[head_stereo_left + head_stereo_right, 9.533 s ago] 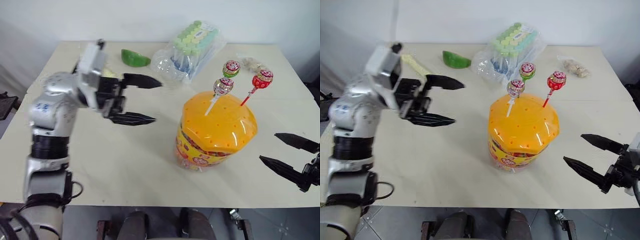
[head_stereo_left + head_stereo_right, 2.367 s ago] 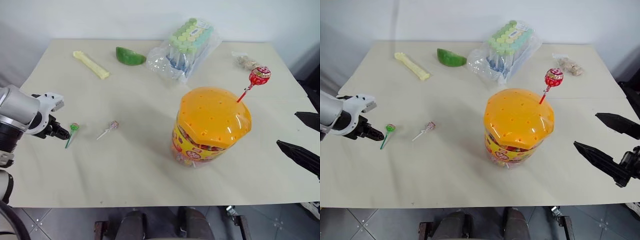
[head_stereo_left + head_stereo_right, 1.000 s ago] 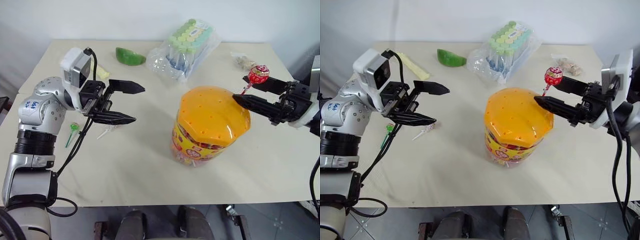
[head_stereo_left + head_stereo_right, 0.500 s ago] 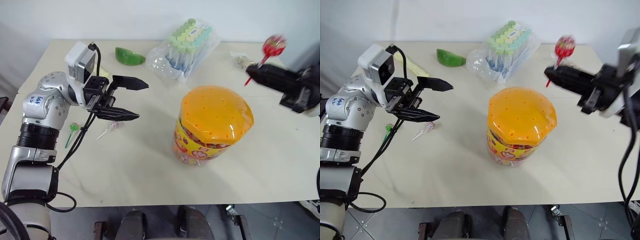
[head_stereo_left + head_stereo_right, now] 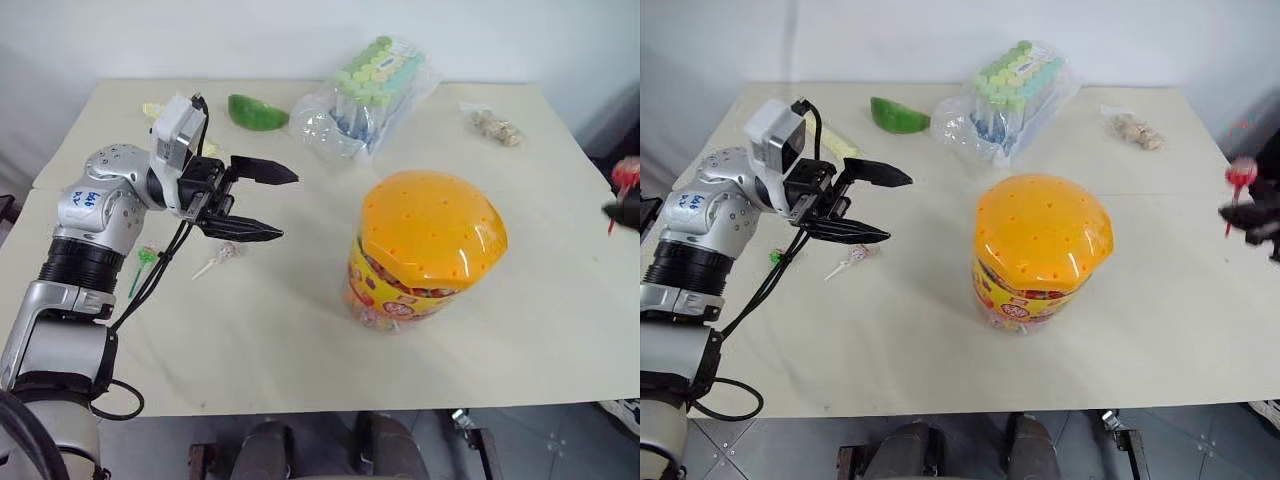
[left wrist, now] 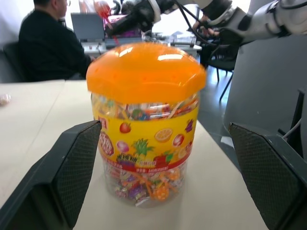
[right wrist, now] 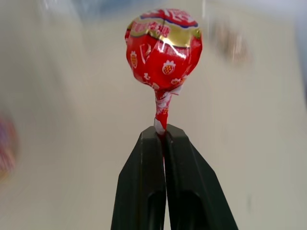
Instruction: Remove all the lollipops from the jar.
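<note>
The right gripper (image 7: 162, 136) has pulled the last lollipop — red ball, thin stick (image 7: 163, 47) — off the squat orange plastic jar (image 5: 428, 250) and swung it beyond the table's (image 5: 300, 330) right edge, clamped tight, so the lid stands bare.

Glossy translucent plastic jar (image 5: 425, 250), matt table (image 5: 300, 330)

Red lollipop (image 7: 163, 48) now off jar (image 5: 425, 250).

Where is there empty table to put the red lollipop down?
Bare table lies right of the jar, near the right gripper that pinches the red lollipop, and along the near edge in front of the jar. It is crowded at the back, around the bag of tubes, and on the left by the left gripper.
</note>
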`<state>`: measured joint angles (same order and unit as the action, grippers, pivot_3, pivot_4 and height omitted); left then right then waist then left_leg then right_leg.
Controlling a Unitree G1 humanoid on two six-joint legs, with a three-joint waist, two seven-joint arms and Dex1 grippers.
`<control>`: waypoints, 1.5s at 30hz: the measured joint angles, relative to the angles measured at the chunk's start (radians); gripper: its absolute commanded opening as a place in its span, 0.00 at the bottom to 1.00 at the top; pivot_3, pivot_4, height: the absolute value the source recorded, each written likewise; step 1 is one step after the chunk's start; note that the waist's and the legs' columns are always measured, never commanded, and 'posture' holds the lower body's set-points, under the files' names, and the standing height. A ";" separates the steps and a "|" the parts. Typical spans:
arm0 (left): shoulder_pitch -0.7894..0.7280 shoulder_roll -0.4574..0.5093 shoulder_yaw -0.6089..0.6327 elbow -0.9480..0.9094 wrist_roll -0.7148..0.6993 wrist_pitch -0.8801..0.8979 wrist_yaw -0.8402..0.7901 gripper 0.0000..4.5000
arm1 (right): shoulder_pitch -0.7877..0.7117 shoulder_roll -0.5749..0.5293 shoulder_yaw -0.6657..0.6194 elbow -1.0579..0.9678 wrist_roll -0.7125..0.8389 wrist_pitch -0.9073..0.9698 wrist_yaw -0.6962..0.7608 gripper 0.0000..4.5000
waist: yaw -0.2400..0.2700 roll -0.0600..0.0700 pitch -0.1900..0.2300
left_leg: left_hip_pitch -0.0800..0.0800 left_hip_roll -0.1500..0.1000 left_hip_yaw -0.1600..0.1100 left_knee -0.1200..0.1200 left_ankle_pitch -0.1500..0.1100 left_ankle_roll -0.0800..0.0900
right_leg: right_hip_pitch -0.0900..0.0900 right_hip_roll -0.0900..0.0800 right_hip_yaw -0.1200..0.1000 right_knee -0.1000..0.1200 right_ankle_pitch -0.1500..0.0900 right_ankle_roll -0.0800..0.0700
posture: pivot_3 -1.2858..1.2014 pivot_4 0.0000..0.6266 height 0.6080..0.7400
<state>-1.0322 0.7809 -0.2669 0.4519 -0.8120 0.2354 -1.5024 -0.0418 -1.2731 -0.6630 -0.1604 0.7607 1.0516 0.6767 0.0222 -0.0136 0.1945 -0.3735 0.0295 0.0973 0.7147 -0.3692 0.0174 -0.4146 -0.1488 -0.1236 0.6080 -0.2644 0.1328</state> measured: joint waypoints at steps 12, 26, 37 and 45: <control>-0.003 0.015 -0.006 0.007 0.047 -0.005 0.000 1.00 | -0.060 0.112 0.211 0.180 -0.201 -0.035 -0.064 0.01 | -0.002 0.003 0.001 | 0.001 0.000 0.001 0.000 0.000 0.000 | 0.000 0.000 0.001 0.000 0.000 0.000 | 0.52 0.24 1.00; 0.010 0.001 0.065 0.043 0.228 0.079 0.001 1.00 | -0.067 0.167 0.273 0.214 -0.274 -0.087 -0.030 0.79 | 0.002 0.005 0.001 | -0.001 0.000 0.001 0.000 0.000 0.000 | 0.000 0.000 0.000 -0.002 0.000 0.001 | 0.52 0.24 1.00; 0.045 -0.023 0.110 0.023 0.268 0.087 0.001 1.00 | 0.126 0.237 -0.017 -0.101 -0.203 -0.158 0.112 1.00 | 0.002 0.005 0.001 | 0.000 0.000 0.001 0.000 0.000 0.000 | 0.000 0.000 0.001 -0.002 0.001 0.002 | 0.52 0.24 1.00; 0.140 -0.016 0.234 -0.071 0.260 0.145 0.024 1.00 | 0.330 0.342 -0.033 -0.332 -0.214 -0.577 0.445 1.00 | 0.002 0.004 0.001 | 0.002 -0.001 0.000 0.001 -0.002 0.001 | 0.004 0.001 0.002 -0.006 0.003 0.005 | 0.52 0.24 1.00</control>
<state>-0.8921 0.7650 -0.0331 0.3813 -0.5518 0.3806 -1.4780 0.2884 -0.9309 -0.6961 -0.4924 0.5464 0.4747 1.1218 0.0241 -0.0093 0.1953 -0.3718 0.0287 0.0977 0.7158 -0.3710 0.0185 -0.4104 -0.1482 -0.1217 0.6021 -0.2614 0.1381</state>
